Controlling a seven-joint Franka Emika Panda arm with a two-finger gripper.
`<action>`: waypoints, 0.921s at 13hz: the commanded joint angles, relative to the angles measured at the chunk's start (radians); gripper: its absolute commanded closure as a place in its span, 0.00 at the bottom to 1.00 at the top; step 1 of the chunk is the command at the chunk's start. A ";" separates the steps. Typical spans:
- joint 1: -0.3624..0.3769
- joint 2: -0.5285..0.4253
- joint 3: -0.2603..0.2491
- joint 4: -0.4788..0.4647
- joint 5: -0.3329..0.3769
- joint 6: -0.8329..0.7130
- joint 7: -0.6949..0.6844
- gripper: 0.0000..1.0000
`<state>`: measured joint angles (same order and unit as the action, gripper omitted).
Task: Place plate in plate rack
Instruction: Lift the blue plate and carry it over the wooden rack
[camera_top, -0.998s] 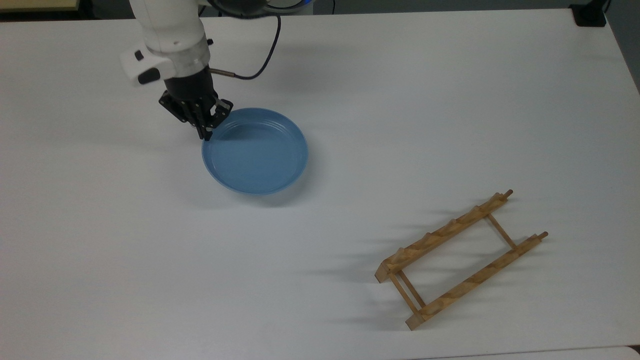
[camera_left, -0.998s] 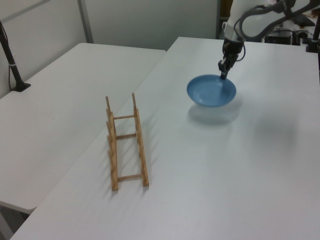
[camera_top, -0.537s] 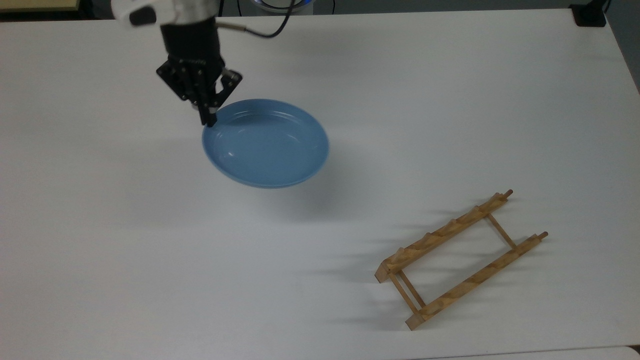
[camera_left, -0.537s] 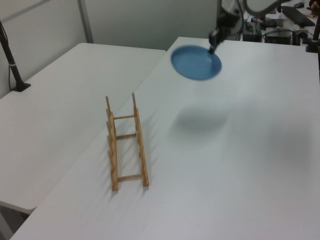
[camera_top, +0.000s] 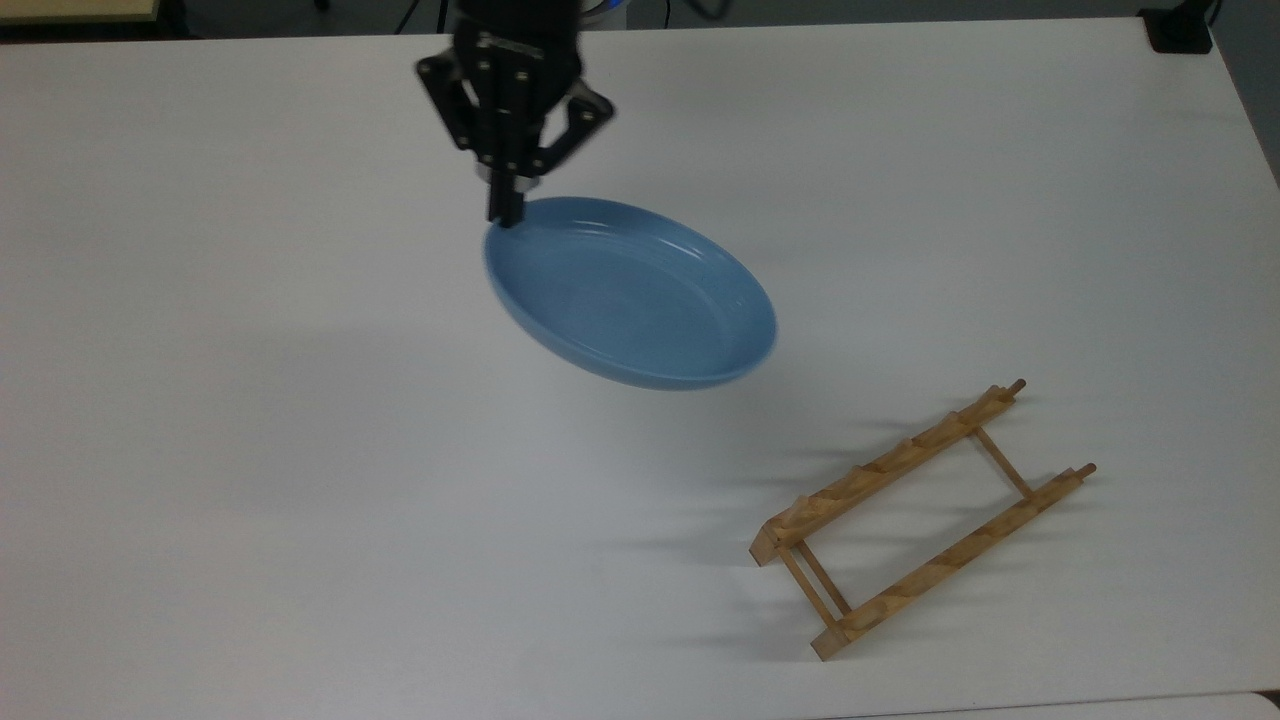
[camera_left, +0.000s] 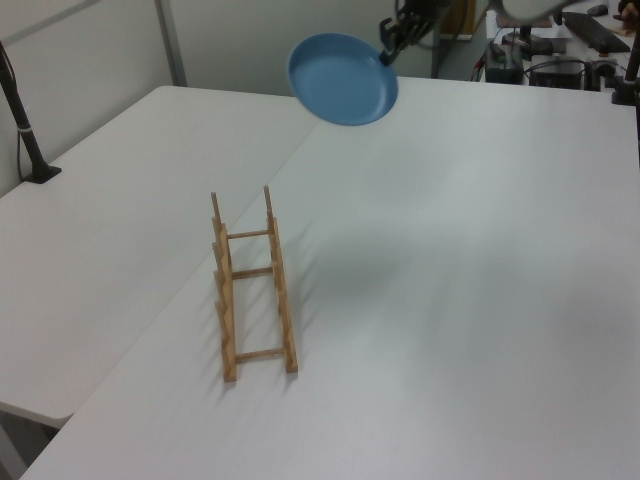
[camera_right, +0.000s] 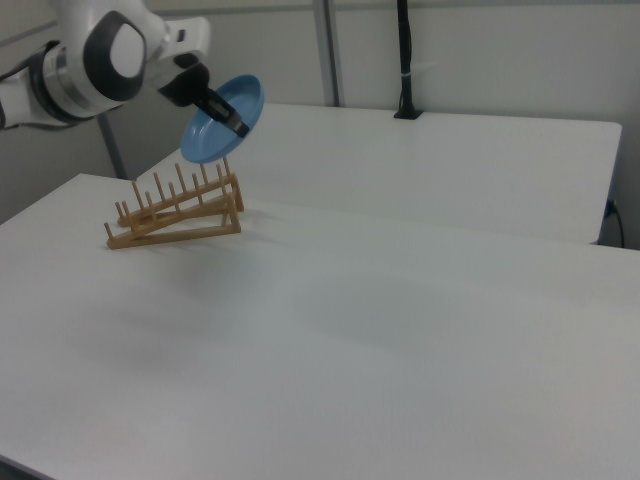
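The plate (camera_top: 632, 295) hangs tilted in the air, well above the bench (camera_top: 300, 450) and clear of it all round. The rack (camera_top: 925, 520) stands well apart, near the bench edge at the top view's lower right, with bare white bench between them. The end effector (camera_top: 505, 215) pinches the plate's rim, fingers pressed together on it, at the top view's upper left of the plate.

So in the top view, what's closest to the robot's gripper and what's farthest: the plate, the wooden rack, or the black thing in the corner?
1. The plate: the gripper is pinching its rim.
2. The plate rack: toward the top view's lower right, on the table.
3. The black thing: at the top view's upper right corner, farthest.
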<state>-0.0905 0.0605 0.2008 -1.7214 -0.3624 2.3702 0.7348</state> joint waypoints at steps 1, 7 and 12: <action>0.024 0.051 0.052 0.019 -0.332 0.040 0.367 1.00; 0.139 0.140 0.052 0.069 -0.648 0.026 0.736 1.00; 0.224 0.254 0.046 0.180 -0.901 -0.067 0.946 1.00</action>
<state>0.0735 0.2346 0.2631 -1.6409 -1.1306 2.3688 1.5623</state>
